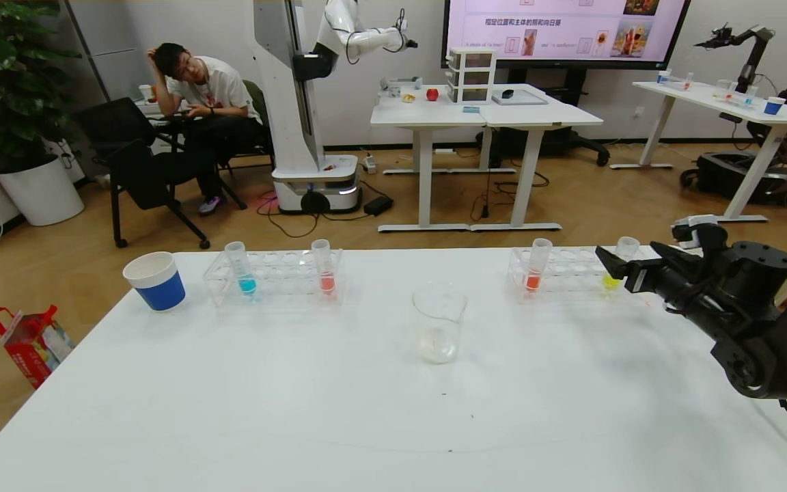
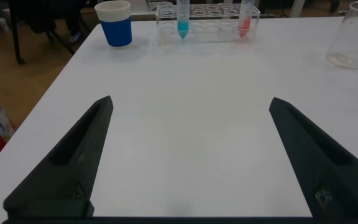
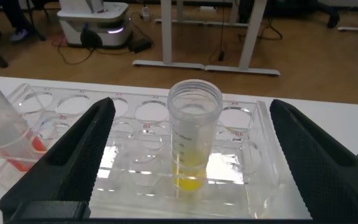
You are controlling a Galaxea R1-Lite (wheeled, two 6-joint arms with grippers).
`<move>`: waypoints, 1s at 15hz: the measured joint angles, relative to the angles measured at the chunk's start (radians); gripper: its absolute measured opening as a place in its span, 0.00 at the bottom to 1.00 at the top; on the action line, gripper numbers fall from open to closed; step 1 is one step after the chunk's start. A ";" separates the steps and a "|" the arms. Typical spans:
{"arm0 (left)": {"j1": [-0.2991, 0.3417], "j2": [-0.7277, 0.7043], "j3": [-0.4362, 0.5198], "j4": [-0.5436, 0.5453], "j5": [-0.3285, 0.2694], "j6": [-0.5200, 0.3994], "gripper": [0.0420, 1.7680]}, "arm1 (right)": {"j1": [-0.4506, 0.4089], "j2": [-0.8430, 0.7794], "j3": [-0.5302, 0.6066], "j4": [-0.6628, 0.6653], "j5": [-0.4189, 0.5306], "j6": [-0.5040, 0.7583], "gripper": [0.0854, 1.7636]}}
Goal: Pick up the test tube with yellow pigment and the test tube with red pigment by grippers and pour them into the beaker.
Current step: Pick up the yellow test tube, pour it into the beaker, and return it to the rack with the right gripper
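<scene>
Since our left gripper (image 2: 188, 162) idles wide open and empty, we pass the beaker (image 1: 439, 321) mid-table and the red tube (image 1: 538, 265) to the yellow tube (image 3: 193, 140), upright in its rack (image 3: 253, 180), between our right gripper's (image 3: 191, 158) open, empty jaws. Light, slick plastic; we'd pinch it below the rim.

My right end effector (image 1: 617, 265) hovers open at the yellow tube (image 1: 622, 263) in its rack (image 1: 571, 277); the red tube (image 1: 537, 265) stands beside, the beaker (image 1: 438, 322) mid-table (image 1: 298, 396).
</scene>
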 joint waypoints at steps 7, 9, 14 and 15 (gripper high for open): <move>0.000 0.000 0.000 0.000 0.000 0.000 0.99 | -0.023 0.074 -0.071 -0.009 0.041 0.001 0.98; 0.000 0.000 0.000 0.000 0.000 0.000 0.99 | -0.020 0.078 -0.084 -0.007 0.049 0.001 0.98; 0.000 0.000 0.000 0.000 0.000 0.000 0.99 | -0.003 0.079 -0.097 -0.007 0.053 0.001 0.60; 0.000 0.000 0.000 0.000 0.000 0.000 0.99 | -0.004 0.080 -0.099 -0.008 0.053 0.000 0.31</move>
